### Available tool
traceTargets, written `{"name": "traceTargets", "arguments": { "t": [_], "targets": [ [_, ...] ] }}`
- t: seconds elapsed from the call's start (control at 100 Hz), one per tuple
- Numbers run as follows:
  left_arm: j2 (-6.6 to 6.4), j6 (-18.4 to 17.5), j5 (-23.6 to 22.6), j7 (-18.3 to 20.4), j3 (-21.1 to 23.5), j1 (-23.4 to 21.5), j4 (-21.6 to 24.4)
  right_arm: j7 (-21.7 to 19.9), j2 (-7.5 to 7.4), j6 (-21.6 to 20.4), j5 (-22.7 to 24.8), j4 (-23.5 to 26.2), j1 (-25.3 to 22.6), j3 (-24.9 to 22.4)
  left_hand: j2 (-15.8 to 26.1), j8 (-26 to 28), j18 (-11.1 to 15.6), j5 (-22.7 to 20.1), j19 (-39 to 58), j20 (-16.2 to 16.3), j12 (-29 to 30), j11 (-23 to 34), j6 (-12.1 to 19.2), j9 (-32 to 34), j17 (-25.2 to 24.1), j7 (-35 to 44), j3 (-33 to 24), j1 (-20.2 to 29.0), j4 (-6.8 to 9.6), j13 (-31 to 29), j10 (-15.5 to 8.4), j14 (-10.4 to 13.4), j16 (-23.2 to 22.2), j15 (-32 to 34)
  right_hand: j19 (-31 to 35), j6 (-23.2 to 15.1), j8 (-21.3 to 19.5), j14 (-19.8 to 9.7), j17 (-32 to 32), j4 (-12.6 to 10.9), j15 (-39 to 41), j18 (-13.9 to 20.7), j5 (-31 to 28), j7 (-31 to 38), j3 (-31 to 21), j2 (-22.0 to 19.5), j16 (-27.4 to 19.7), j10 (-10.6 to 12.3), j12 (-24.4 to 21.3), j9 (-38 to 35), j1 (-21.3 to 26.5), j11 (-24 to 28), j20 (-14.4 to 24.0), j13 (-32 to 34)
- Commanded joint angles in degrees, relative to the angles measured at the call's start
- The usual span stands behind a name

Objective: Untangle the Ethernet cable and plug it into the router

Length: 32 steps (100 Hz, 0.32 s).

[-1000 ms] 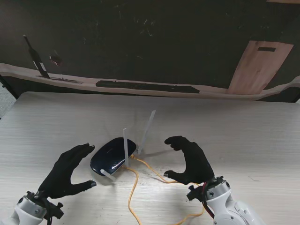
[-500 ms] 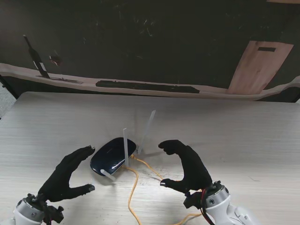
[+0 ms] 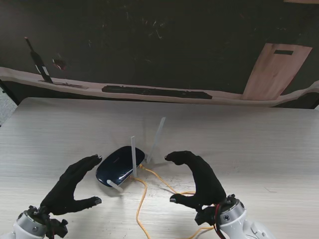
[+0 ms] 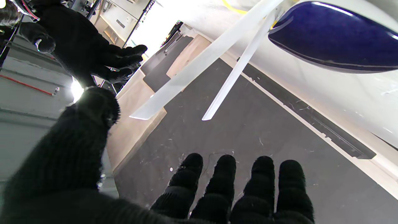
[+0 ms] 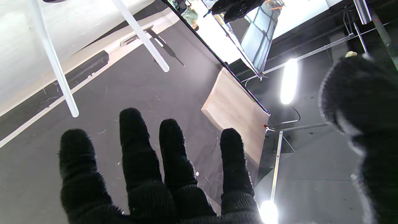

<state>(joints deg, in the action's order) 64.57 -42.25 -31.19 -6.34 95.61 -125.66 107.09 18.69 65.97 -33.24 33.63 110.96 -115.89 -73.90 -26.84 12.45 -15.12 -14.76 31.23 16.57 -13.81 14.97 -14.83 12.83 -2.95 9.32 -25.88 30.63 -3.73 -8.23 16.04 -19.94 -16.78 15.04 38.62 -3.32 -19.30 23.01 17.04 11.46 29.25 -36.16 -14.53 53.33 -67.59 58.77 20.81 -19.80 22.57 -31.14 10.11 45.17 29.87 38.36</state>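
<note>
A dark blue oval router (image 3: 119, 165) with white antennas (image 3: 133, 155) lies on the table a little left of centre; the left wrist view shows its glossy shell (image 4: 335, 34) close by. A yellow Ethernet cable (image 3: 142, 199) runs from the router's near side toward me, and a branch passes under my right hand. My left hand (image 3: 72, 183) hovers open just left of the router, fingers spread. My right hand (image 3: 197, 180) arches open over the cable to the router's right, holding nothing. The cable's plug is not visible.
The pale wood-grain table (image 3: 259, 144) stretches wide on all sides. Beyond its far edge are a dark upright panel, a long black strip (image 3: 157, 91) and a wooden board (image 3: 276, 69) at the far right.
My right hand has shifted left toward the router and slightly nearer to me, staying over the cable. My left hand has drawn back a little toward me. The router has not moved.
</note>
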Motion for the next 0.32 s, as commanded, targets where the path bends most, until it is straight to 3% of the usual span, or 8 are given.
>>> {"name": "traceTargets", "arguments": {
  "t": [0.0, 0.31],
  "targets": [
    [-0.13, 0.0, 0.2, 1.2, -0.3, -0.4, 0.6, -0.4, 0.22, -0.9, -0.3, 0.8, -0.7, -0.1, 0.4, 0.2, 2.9, 0.0, -1.3, -1.1, 0.7, -1.0, 0.5, -1.2, 0.1, -1.1, 1.1, -0.1, -0.54, -0.2, -0.9, 0.7, 0.1, -1.0, -1.6, 0.3, 0.6, -1.6, 0.1, 1.6, -0.6, -0.6, 0.9, -0.8, -0.7, 0.4, -0.9, 2.4, -0.7, 1.3, -2.6, -0.6, 1.2, -0.9],
    [-0.04, 1.1, 0.2, 0.1, -2.7, 0.9, 0.4, -0.1, 0.26, -0.8, 0.0, 1.0, -0.8, -0.2, 0.9, 0.4, 3.1, -0.2, -0.7, -0.8, 0.3, -0.2, 0.6, -0.8, 0.0, -0.5, 1.6, -0.1, -0.33, -0.3, -0.9, 0.6, -0.1, -0.4, -2.9, 1.8, 0.8, -1.5, 0.4, 1.5, -0.6, -0.8, 0.2, -1.1, 0.0, -0.9, -0.7, 2.2, -0.7, 1.1, -2.3, -0.8, 2.7, -0.8]
  ]
}}
